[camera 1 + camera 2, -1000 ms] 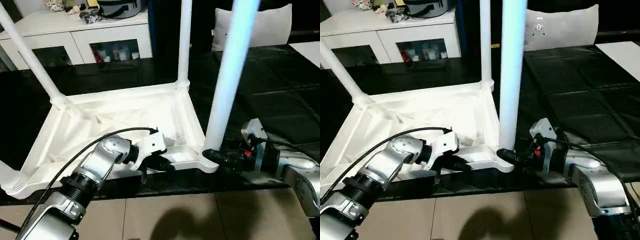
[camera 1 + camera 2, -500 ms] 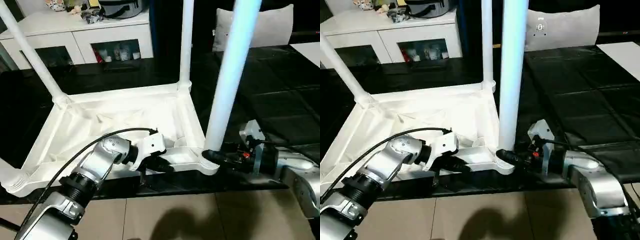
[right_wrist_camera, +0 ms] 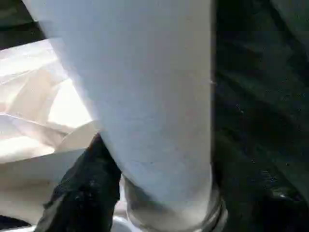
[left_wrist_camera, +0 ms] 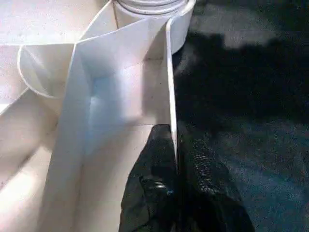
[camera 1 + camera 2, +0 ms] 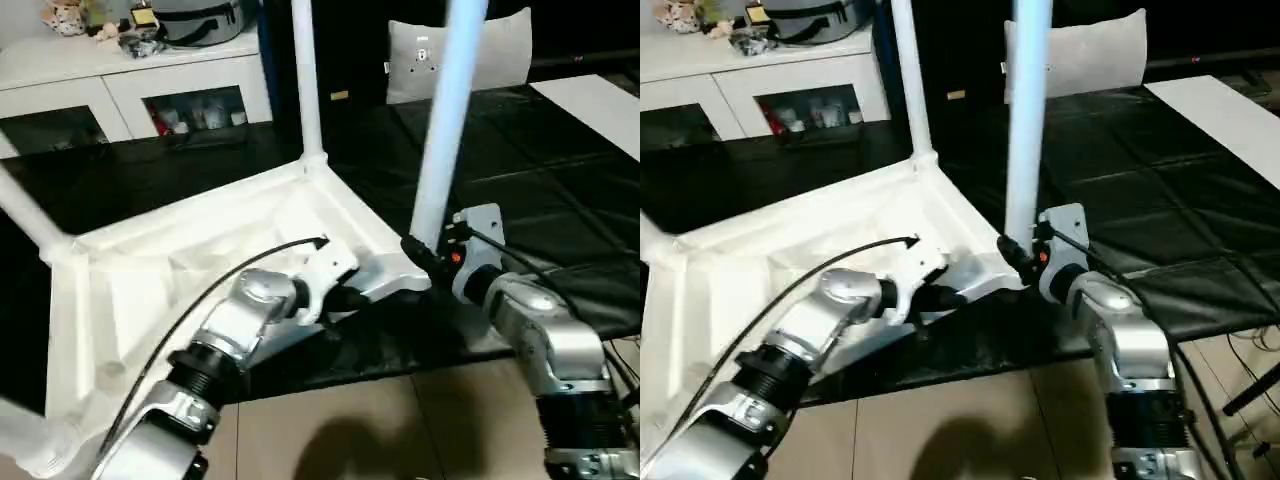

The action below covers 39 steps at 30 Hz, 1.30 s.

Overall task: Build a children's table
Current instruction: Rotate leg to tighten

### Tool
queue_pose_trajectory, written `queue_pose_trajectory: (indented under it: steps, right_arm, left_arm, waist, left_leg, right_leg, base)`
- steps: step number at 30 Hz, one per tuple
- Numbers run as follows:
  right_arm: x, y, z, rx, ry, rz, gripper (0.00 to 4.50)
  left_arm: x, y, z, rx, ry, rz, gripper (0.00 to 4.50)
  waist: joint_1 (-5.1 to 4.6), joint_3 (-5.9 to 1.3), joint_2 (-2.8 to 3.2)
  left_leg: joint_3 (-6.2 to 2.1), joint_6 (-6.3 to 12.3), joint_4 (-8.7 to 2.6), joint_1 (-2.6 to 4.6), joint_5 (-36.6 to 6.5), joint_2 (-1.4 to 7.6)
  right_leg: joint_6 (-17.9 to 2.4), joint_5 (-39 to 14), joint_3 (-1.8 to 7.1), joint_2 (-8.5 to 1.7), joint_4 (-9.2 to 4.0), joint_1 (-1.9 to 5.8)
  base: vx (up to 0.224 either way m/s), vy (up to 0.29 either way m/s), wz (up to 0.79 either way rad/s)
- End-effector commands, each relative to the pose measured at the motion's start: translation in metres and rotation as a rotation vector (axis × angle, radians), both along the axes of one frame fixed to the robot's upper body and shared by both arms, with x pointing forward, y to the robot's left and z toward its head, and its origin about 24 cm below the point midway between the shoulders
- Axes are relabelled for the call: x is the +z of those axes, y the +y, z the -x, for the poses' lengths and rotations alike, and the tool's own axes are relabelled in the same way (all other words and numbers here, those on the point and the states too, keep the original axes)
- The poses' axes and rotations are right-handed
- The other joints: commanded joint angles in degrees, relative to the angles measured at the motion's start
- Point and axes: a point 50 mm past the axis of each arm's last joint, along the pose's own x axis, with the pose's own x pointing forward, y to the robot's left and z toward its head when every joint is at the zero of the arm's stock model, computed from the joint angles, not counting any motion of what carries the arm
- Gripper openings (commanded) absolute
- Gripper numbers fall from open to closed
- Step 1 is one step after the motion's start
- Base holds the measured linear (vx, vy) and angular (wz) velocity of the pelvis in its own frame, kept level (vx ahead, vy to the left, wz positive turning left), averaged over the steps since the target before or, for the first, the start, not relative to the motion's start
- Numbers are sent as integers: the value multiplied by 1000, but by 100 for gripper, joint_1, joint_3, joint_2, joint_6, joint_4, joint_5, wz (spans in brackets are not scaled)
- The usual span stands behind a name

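We are watching the children's table (image 5: pixel 200 260) lying upside down on a black mat (image 5: pixel 560 190), ribbed underside up, legs rising from its corner sockets. The left pincer (image 4: pixel 176 193) is clamped together on the thin side wall of the top, one finger either side of it. The right pincer (image 5: pixel 420 255) is straddling the foot of the near leg (image 5: pixel 440 140) just above its socket, fingers apart around it; whether they are truly gripping it we cannot tell. The risk, as we are judging it: if that leg is not seated fully, a sideways pull from the right arm could be levering it out or tipping the whole top, and the thin wall could be slipping from the left pincer's narrow hold. The mat is lying on a raised work table above a tiled floor (image 5: pixel 330 430); behind, a white low cabinet (image 5: pixel 120 90) with glass doors is carrying clutter, and a white cushion (image 5: pixel 500 50) is standing at the back.
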Motion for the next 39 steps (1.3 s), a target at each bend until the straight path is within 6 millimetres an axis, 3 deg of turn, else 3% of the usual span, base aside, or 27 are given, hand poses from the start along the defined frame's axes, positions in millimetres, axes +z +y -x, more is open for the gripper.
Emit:
queue_pose_trajectory:
  steps: [1,5,14,16,29,34,39]
  right_arm:
    - [-4,7,1,15,19,-16,323]
    - [-4,7,2,6,18,-11,358]
    - [-3,-2,3,32,1,2,415]
    - [-2,-10,10,98,8,23,447]
    - [11,-54,35,308,24,98,447]
    - [13,-52,45,427,42,101,447]
    - [13,-46,50,494,50,85,447]
  left_arm:
    - [8,-2,-1,-50,-41,0,0]
    - [5,2,-1,-42,-45,-21,0]
    - [5,6,-2,-53,-46,-36,0]
    - [4,10,0,-83,-50,-46,0]
    - [0,34,5,-217,-60,-122,0]
    - [2,36,12,-332,-50,-117,0]
    - [2,37,18,-397,-10,-116,0]
  waist:
    - [47,-336,-133]
    - [84,-355,-111]
    - [97,-341,-116]
    - [129,-343,-127]
    - [193,-339,-141]
    - [206,-333,-154]
    - [282,-329,-155]
  left_leg:
    - [13,526,-365,-61,-911,58]
    - [-1,517,-376,-52,-790,105]
    - [8,473,-386,-46,-944,104]
    - [10,518,-378,-46,-914,104]
    - [13,614,-369,-59,-903,108]
    - [18,661,-367,-55,-930,117]
    - [24,646,-372,-32,-947,145]
  right_leg:
    - [-545,-2360,200,-282,-503,346]
    - [-694,-1931,221,-292,-436,362]
    - [-672,-2070,234,-301,-450,366]
    - [-662,-2021,238,-299,-448,376]
    - [-655,-2144,232,-301,-448,380]
    - [-649,-2259,225,-300,-459,364]
    - [-705,-2273,243,-308,-448,342]
  base:
    - [0,0,0]
    - [0,0,0]
    - [0,0,0]
    - [0,0,0]
    - [0,0,0]
    - [0,0,0]
    - [0,0,0]
